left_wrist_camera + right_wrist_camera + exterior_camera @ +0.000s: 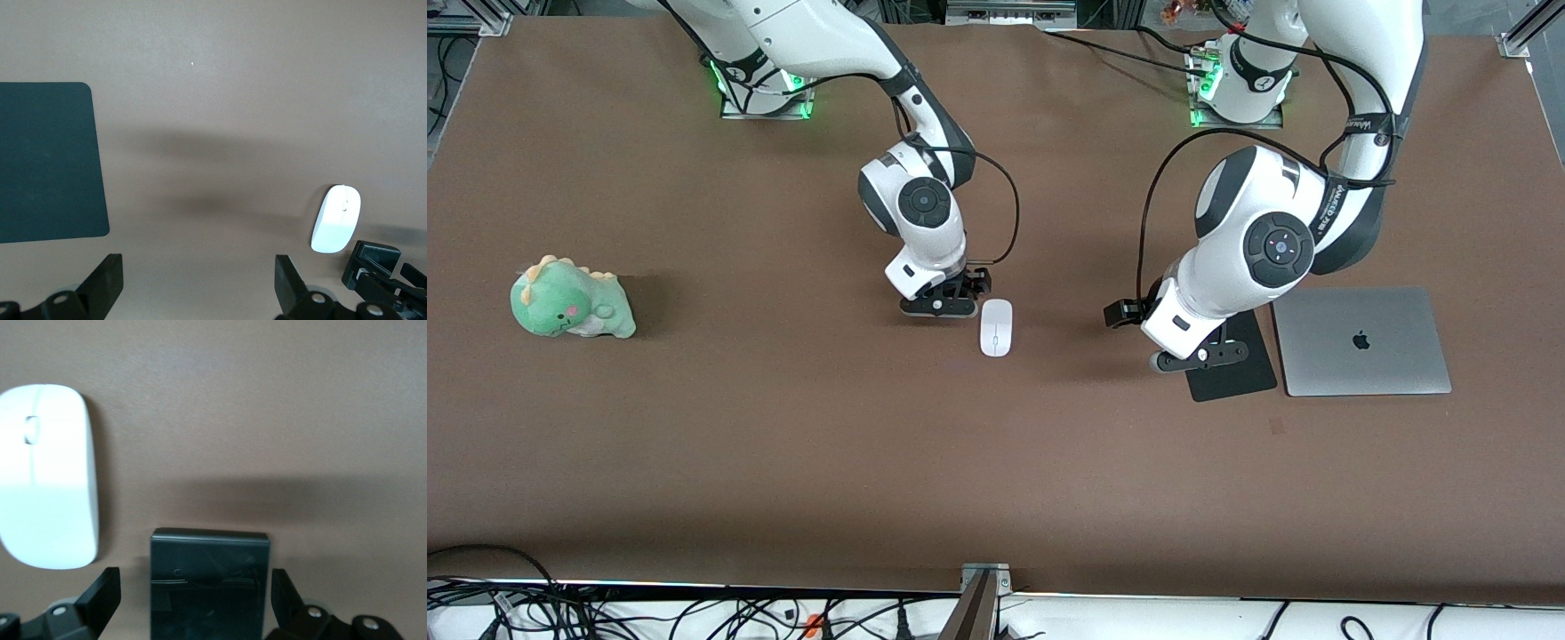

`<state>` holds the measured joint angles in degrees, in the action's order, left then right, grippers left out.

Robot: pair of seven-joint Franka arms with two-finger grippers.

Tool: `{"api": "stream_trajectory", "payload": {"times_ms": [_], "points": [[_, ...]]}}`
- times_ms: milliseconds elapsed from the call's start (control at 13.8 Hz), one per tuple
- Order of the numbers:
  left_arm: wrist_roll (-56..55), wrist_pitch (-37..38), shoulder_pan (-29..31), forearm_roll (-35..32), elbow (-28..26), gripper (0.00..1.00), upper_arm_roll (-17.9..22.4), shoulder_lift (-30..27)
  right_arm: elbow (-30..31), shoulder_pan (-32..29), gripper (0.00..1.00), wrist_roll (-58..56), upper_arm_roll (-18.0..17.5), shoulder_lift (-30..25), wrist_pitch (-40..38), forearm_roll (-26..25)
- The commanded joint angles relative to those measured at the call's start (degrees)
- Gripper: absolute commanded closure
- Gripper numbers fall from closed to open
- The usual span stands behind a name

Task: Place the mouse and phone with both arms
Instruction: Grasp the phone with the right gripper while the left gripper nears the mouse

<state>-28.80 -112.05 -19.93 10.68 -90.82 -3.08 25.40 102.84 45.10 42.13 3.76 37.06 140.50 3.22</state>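
Note:
The white mouse (996,327) lies on the brown table near its middle. It also shows in the right wrist view (47,477) and in the left wrist view (335,219). The black phone (209,583) lies flat beside the mouse, toward the right arm's end; my right hand hides it in the front view. My right gripper (938,307) is open and low over the phone (193,590), one finger on each side with gaps. My left gripper (1199,356) is open and empty (199,270), over bare table at the edge of the black mouse pad (1232,378).
A closed silver laptop (1360,340) lies beside the mouse pad (47,160), toward the left arm's end. A green dinosaur plush (569,300) sits toward the right arm's end. The right gripper also shows in the left wrist view (380,273), by the mouse.

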Motion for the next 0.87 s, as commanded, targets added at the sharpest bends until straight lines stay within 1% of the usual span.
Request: {"api": "stream_trajectory", "payload": {"times_ms": [0,144,361,433,578,722,794], "points": [[-0.3,0.4,-0.3,0.1,1.3,0.0,0.4,0.5,2.4,0.8,0.0,0.9,0.5,-0.8,2.8,-1.1],[-0.3,0.4,-0.4,0.1,1.4,0.0,0.4,0.5,3.9,0.9,0.0,0.9,0.5,-0.4,5.8,-1.1],[-0.2,0.4,-0.4,0.1,1.5,0.0,0.4,0.6,5.0,1.3,0.0,0.8,0.7,0.5,7.9,-1.3],[-0.2,0.4,-0.5,0.0,1.5,0.0,0.4,0.6,5.1,1.3,0.03,0.8,0.7,0.5,7.9,-1.5],[0.5,0.4,-0.5,0.0,1.5,0.0,0.3,0.6,5.1,1.3,0.19,0.7,0.7,0.5,7.7,-1.6],[0.5,0.4,-0.5,0.0,1.5,0.0,0.3,0.6,5.0,1.1,0.39,0.3,0.7,0.5,7.3,-1.6],[0.5,0.4,-0.5,0.0,1.5,0.0,0.3,0.6,4.7,1.0,0.48,0.3,0.7,0.4,6.1,-1.6]]}}
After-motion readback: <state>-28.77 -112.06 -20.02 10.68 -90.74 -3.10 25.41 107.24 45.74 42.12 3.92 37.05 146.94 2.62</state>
